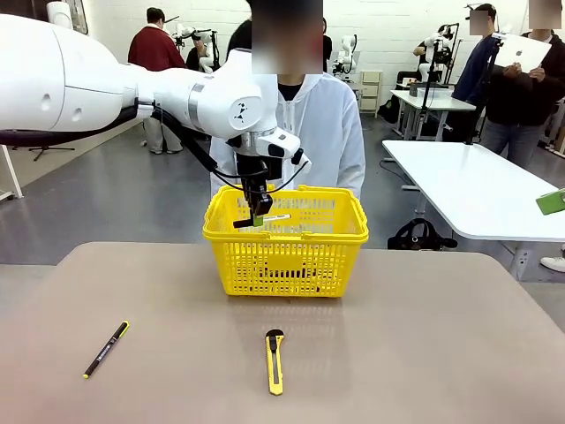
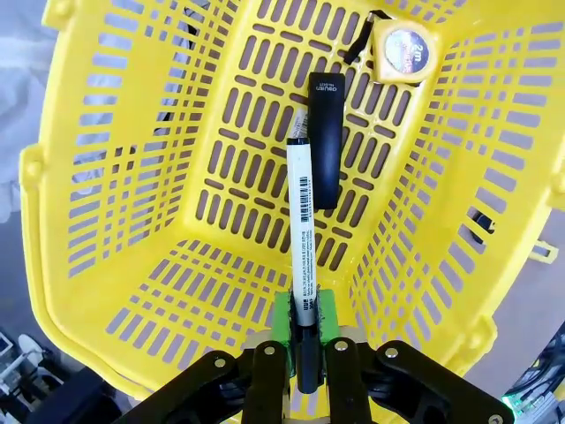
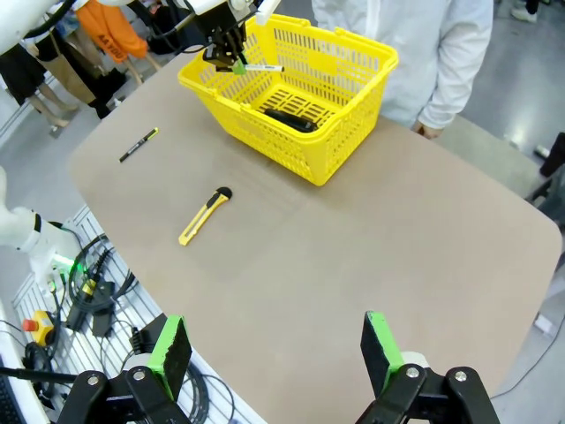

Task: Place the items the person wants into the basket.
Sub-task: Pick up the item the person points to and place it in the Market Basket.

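**Marker held over the basket, tape measure already inside**

The tabletop [image 1: 424, 353] is a wide tan surface, and the yellow basket [image 1: 284, 265] is the landmark for everything else. It stands toward the far edge of the tabletop, directly in front of the person [image 1: 327, 132] in the white hooded jacket, who stands just behind it. A black object [image 2: 325, 141] lies down on the basket floor.

The left arm reaches in from the basket's left side and ends above its open top. The left hand [image 1: 258, 212] points down into the basket with its green pads [image 2: 284, 316] pressed together on the black end of the slim marker [image 2: 301, 230]. From the front the marker sticks out sideways across the top of the basket, level with its rim; in the left wrist view its white half, printed with a barcode, runs out over the lattice floor.

The right hand [image 3: 278, 353] hovers high over the near edge of the tabletop, well apart from the basket, fingers spread wide with nothing between them.

The yellow utility knife [image 1: 275, 360] lies on the tabletop in front of the basket. The black pen with yellow ends [image 1: 106, 349] lies well off to the basket's front left.

The small round yellow tape measure [image 2: 406, 51] sits inside the basket in a corner of the floor, its black strap [image 2: 357, 40] trailing beside it.
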You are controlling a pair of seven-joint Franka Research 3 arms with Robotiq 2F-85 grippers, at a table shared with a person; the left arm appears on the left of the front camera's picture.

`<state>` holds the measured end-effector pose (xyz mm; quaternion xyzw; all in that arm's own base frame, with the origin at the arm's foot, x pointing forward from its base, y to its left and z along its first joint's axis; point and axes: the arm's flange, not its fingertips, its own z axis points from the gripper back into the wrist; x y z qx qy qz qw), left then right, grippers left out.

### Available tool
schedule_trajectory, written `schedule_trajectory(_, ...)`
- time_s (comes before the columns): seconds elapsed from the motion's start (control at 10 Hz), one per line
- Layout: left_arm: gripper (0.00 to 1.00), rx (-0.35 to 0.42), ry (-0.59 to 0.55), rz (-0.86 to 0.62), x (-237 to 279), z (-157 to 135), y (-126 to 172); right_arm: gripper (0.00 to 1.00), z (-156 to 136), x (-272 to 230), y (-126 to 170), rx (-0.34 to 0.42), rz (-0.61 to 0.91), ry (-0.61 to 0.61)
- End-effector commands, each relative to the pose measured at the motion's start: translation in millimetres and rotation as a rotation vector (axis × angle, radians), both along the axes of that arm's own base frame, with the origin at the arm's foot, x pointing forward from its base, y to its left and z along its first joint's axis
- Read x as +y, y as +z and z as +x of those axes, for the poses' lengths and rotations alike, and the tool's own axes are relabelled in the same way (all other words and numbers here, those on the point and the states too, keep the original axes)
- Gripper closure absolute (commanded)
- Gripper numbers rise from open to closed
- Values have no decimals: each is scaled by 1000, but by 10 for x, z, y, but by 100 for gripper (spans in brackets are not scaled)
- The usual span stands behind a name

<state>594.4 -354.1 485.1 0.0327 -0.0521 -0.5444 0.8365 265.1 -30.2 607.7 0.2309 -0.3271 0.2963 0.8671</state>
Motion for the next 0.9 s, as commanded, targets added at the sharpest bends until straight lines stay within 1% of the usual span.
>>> schedule_trajectory(0.0,100,10,-2,-16,33,-23,32,0,14,-3,-24,-1,0,9)
schedule_trajectory(0.1,100,10,-2,-16,33,-23,32,0,14,-3,-24,-1,0,9)
schedule_trajectory(0.2,86,0,0,-1,0,0,3,0,14,-3,-24,-1,0,9)
schedule_trajectory(0.3,86,11,-12,1,-1,-16,-110,0,14,-3,-24,-1,0,9)
schedule_trajectory(0.5,86,26,-57,15,-70,125,-269,0,14,-3,-24,-1,0,9)
schedule_trajectory(0.6,86,38,-52,27,-111,132,-373,0,14,-3,-24,-1,0,9)
schedule_trajectory(0.8,86,65,-66,23,-129,272,-479,0,14,-3,-24,-1,0,9)
